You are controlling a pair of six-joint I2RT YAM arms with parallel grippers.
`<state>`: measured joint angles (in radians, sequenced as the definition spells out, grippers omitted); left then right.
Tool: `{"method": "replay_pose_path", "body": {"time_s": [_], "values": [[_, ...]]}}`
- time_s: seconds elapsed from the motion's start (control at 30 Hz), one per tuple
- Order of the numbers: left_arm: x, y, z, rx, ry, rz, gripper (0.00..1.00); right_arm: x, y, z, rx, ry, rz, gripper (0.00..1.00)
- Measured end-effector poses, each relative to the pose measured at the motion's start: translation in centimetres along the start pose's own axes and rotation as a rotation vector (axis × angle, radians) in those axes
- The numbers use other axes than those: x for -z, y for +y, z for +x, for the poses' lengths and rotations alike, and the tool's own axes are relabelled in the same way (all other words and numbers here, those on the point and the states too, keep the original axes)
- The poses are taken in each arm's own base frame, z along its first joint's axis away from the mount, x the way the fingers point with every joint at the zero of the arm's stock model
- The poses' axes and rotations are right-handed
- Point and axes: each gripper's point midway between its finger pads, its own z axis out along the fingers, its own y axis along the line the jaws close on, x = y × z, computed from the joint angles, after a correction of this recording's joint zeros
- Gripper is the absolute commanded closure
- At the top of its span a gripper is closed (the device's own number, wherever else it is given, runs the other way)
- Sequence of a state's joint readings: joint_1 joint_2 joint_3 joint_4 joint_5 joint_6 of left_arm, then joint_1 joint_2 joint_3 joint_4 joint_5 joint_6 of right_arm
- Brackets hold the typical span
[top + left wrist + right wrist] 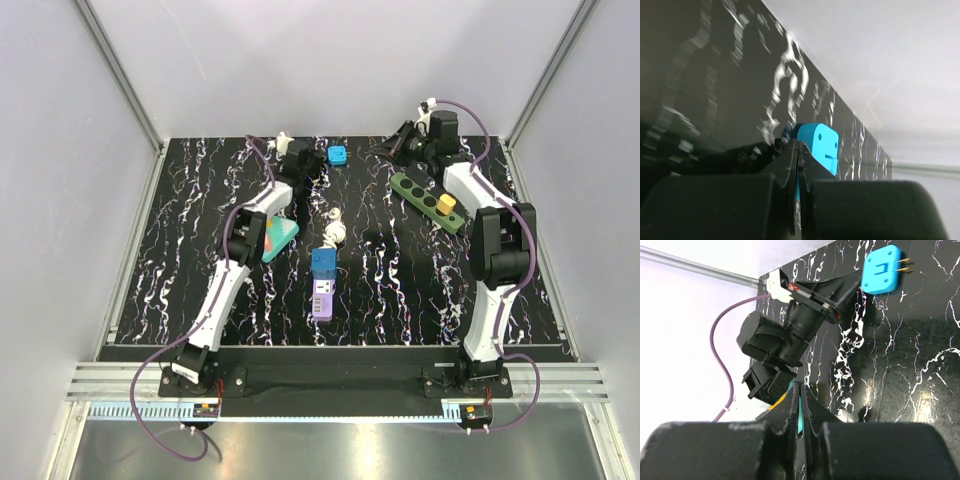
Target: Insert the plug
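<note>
On the black marbled table (180, 250), the blue plug (337, 155) lay at the far edge, just beyond the left gripper (798, 150).
Both claws were pressed together, empty. The prongs pointed away from the left; the right gripper (801, 390) sat farther off.

My right gripper (799, 389) fills the bottom edge, fingers pressed tip to tip; beyond lies the black marbled table (920, 365); a blue plug (881, 270) rests upper right, gold prongs pointing right; the left gripper (852, 282) reaches its edge (contact unclear), a purple cable (722, 355) looping behind.
</note>
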<state>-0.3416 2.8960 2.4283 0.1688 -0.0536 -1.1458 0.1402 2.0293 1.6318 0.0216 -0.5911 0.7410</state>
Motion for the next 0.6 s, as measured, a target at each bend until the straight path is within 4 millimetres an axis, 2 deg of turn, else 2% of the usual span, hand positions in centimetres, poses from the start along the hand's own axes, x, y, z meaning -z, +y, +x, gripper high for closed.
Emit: {"method": "replay_pose_path", "body": {"time_s": [0.1, 0.23, 0.37, 0.47, 0.53, 0.6], "values": [[0.3, -1.0, 2.0, -0.036, 0.032, 0.024, 0.96, 0.5, -0.7, -0.7, -0.003, -0.010, 0.008, 0.89], [1.0, -3.1, 6.2, -0.091, 0.100, 0.083, 0.89, 1.5, -2.9, -1.9, 0.011, -0.032, 0.066, 0.86], [2.1, -5.8, 10.5, -0.132, 0.154, 0.159, 0.90, 2.4, -5.1, -2.9, 0.048, -0.047, 0.149, 0.78], [3.2, -7.6, 13.6, -0.144, 0.207, 0.219, 0.94, 2.8, -6.3, -3.9, 0.109, -0.056, 0.209, 0.74], [4.3, -7.5, 15.2, -0.161, 0.256, 0.236, 0.94, 2.2, -6.8, -5.1, 0.148, -0.065, 0.237, 0.72], [5.8, -5.6, 15.8, -0.193, 0.299, 0.191, 0.93, 1.1, -7.5, -6.5, 0.176, -0.082, 0.255, 0.69]]}}
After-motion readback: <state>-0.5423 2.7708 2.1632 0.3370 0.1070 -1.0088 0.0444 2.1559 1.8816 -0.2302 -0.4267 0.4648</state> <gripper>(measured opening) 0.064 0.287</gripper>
